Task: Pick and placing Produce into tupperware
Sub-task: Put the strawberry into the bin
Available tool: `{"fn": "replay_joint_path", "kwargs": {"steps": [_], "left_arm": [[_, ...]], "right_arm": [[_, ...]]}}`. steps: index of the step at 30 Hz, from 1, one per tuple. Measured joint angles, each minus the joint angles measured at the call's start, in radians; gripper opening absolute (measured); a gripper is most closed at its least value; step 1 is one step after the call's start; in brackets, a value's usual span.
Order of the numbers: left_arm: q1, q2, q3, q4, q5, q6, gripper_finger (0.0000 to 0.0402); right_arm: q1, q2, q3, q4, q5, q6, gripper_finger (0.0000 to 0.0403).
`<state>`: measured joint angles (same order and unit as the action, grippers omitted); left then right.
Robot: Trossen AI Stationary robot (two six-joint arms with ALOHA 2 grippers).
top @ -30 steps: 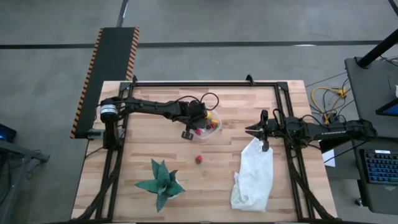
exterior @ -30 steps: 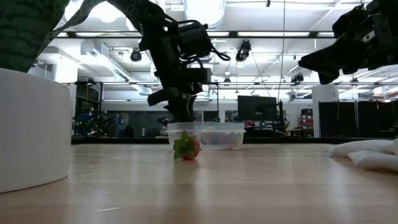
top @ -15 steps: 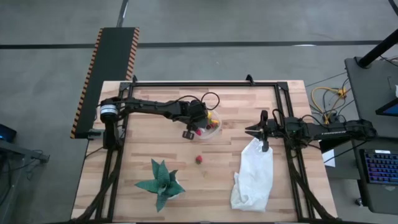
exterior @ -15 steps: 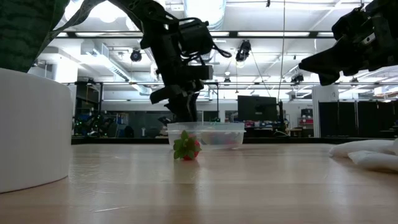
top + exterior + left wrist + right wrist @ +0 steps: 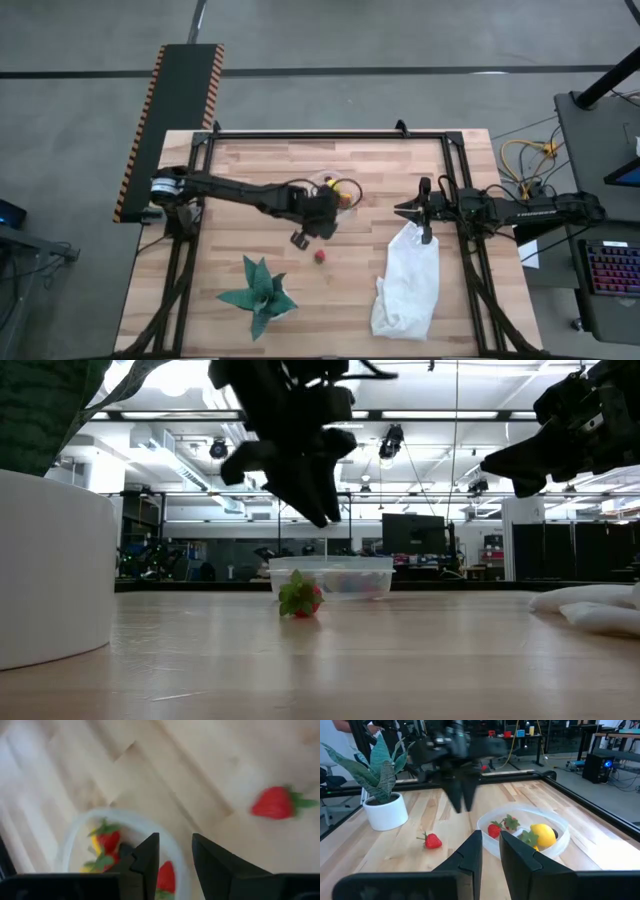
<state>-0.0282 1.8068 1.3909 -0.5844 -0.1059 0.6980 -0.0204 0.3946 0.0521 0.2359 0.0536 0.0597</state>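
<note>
Left pincer (image 5: 312,232) parted and empty above the tub's (image 5: 343,203) near edge, one strawberry (image 5: 320,256) loose on the worktop (image 5: 400,170); right pincer (image 5: 404,210) narrow.

The tupperware (image 5: 338,192) is a small clear tub with a round outline, sitting upright on the wooden table a little toward twelve o'clock from the table's centre. Inside it lie several pieces of produce: a yellow lemon (image 5: 543,834) against one wall, red strawberries (image 5: 494,829) with green leafy tops beside it, and a dark piece at the wall behind the lemon, too small to make out. One more strawberry (image 5: 320,256) lies loose on the bare wood, well apart from the tub, toward six o'clock from it. It rests on its side, red body with a green leafy cap (image 5: 295,596).
</note>
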Motion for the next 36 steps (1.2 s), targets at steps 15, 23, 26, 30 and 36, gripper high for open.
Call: {"fn": "replay_joint_path", "kwargs": {"steps": [15, 23, 26, 30, 36], "left_arm": [[-0.165, 0.001, -0.006, 0.002, 0.088, 0.04, 0.0101], [-0.207, 0.06, -0.01, 0.016, 0.067, 0.071, 0.0101], [-0.207, 0.068, -0.01, 0.009, 0.058, 0.071, 0.0101], [-0.208, 0.079, -0.01, -0.004, 0.054, 0.069, 0.0101], [-0.209, 0.099, -0.01, -0.011, 0.081, 0.068, 0.0101]], "right_arm": [[0.0, 0.0, 0.0, 0.0, 0.0, 0.01, 0.0059], [0.0, 0.0, 0.0, 0.003, 0.0, 0.049, 0.0059], [0.0, 0.0, 0.0, 0.002, 0.0, 0.053, 0.0059], [0.0, 0.0, -0.001, 0.001, 0.0, 0.053, 0.0059], [0.0, 0.0, -0.004, -0.001, 0.0, 0.053, 0.0059]]}}
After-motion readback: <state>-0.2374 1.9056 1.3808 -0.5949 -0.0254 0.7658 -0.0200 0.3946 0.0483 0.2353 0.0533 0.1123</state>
